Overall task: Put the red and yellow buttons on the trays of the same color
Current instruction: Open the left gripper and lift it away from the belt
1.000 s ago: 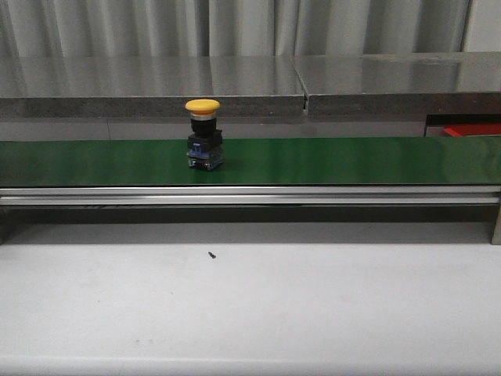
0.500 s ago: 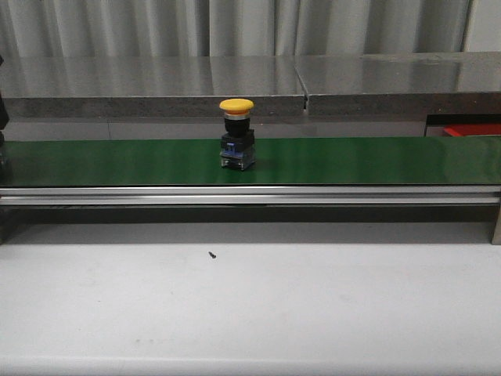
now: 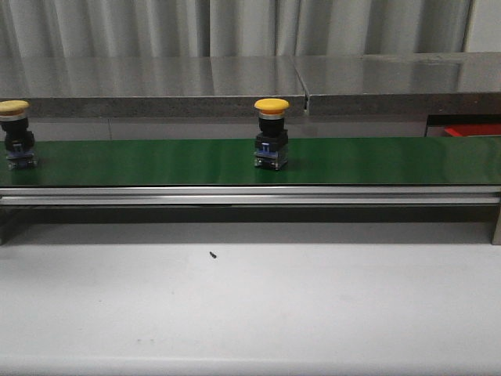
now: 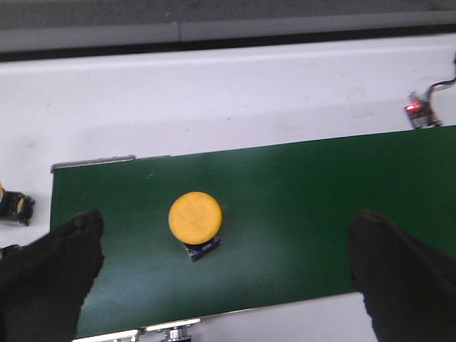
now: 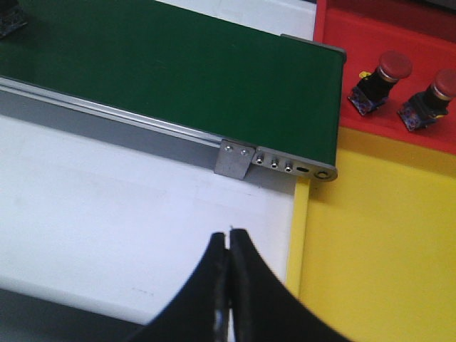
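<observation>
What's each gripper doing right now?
Left gripper: open, empty, above a yellow button on the belt.
Right gripper: closed, holding nothing.

Matt green belt (image 3: 376, 160), brushed metal rail (image 3: 250, 196), seemingly glossy plastic button cap (image 3: 272, 104)

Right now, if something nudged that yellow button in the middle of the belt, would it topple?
Probably not. The yellow button stands upright on a base about as wide as its cap, so it looks fairly steady. It seems rigid, hard plastic. The green belt looks smooth, so it might slide first.
</observation>
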